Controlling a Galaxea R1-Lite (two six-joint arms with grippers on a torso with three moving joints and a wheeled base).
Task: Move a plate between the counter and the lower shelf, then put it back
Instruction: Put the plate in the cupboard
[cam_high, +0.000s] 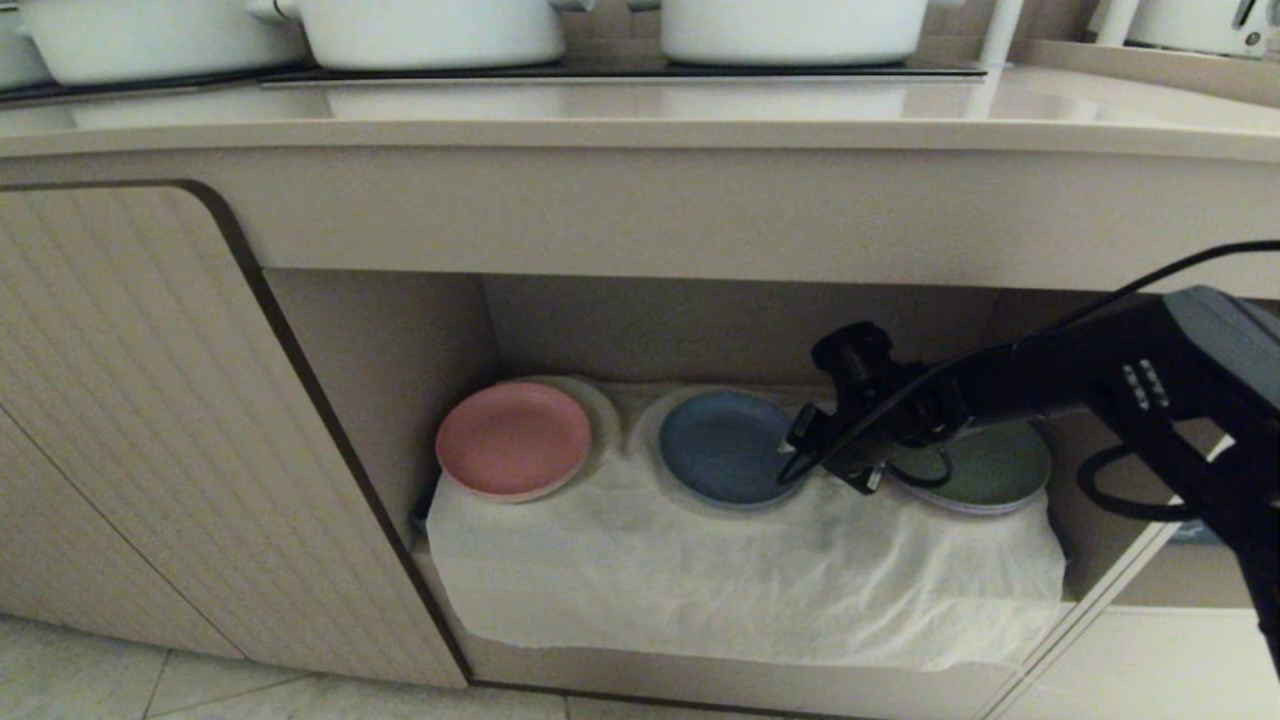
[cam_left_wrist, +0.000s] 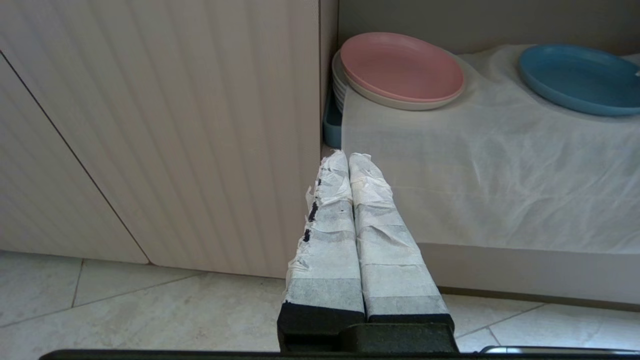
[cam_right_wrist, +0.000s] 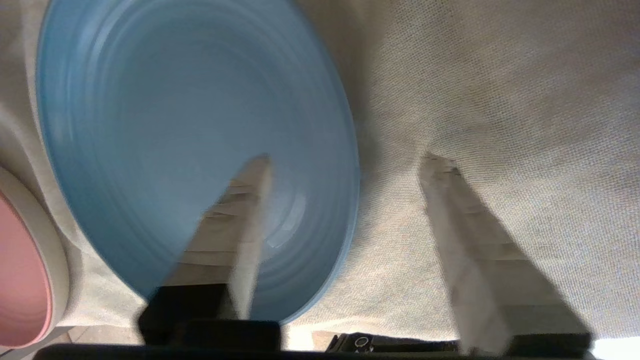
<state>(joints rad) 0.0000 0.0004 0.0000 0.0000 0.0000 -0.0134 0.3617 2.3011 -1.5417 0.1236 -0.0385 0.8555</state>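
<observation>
So the round light-blue matte plate (cam_high: 722, 447) sits on the wrinkled white cloth (cam_high: 740, 570) in the lower shelf (cam_high: 390, 350), between a pink plate (cam_high: 512, 438) and a green one (cam_high: 990, 466). The right gripper (cam_right_wrist: 345, 165) straddles its rim, spread wide, gripping nothing. Probably light, stiff, a bit slick; I'd pinch the raised rim.

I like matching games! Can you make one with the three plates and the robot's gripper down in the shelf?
Things:
1. pink plate
2. blue plate
3. green plate
4. right gripper

Places or states:
A. middle of the white cloth
B. open, astride the blue rim
C. left end, by the ribbed door
D. right end, behind the arm

Pairs: 1-C, 2-A, 3-D, 4-B
</observation>
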